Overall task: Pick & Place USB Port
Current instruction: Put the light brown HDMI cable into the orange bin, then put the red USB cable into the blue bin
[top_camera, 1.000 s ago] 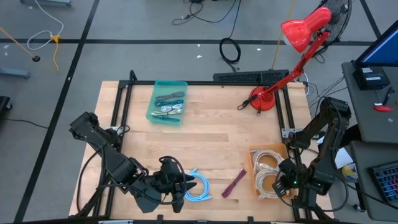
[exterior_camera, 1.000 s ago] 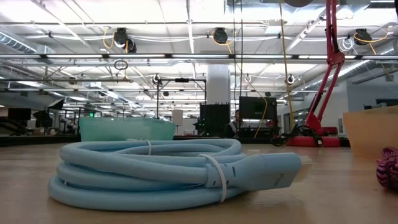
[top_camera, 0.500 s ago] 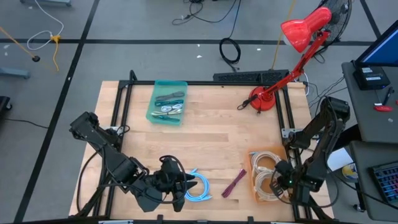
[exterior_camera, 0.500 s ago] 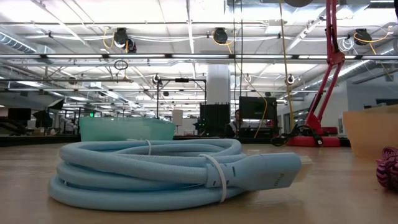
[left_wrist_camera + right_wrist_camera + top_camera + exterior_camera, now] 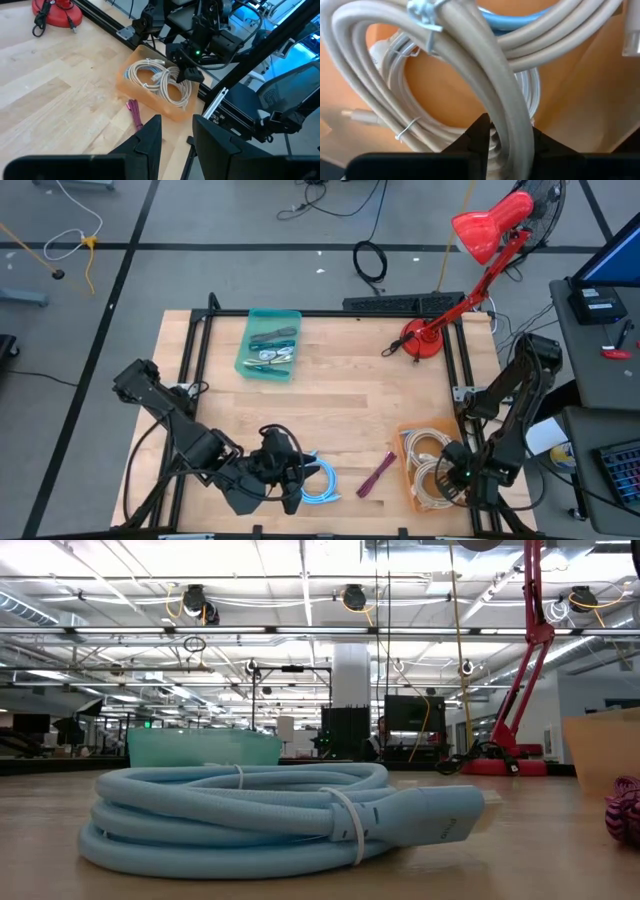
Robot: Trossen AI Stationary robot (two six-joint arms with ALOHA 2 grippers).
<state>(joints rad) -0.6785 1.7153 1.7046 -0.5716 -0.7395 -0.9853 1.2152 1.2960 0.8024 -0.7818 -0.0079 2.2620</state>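
An orange bin (image 5: 404, 442) at the near right holds coils of beige cable (image 5: 428, 442), with a blue strand (image 5: 520, 22) among them. My right gripper (image 5: 440, 478) points steeply down inside the bin. Its fingers are open a little, on either side of one beige strand (image 5: 512, 115). A light-blue coiled cable (image 5: 322, 482) with a flat plug (image 5: 440, 820) lies on the table near the front edge. My left gripper (image 5: 288, 478) hovers just left of the blue coil, open, nothing between its fingers (image 5: 150, 142). A magenta cable (image 5: 377, 474) lies between the coil and the bin. My right gripper stands with one finger (image 5: 481, 131) on each side of a beige cable strand (image 5: 516, 140) in the bin, coming from above. The strand runs between the fingers. Whether the fingers touch it, I cannot tell.
A teal bin (image 5: 268, 343) with small items sits at the far left. A red desk lamp (image 5: 420, 340) stands at the far right, its arm reaching over the table's corner. Black frame rails (image 5: 190, 350) border the table. Bare wood lies in the middle.
My right gripper has sunk into the orange bin among the beige cables and tipped to point more steeply down. The bin has shifted slightly on the table.
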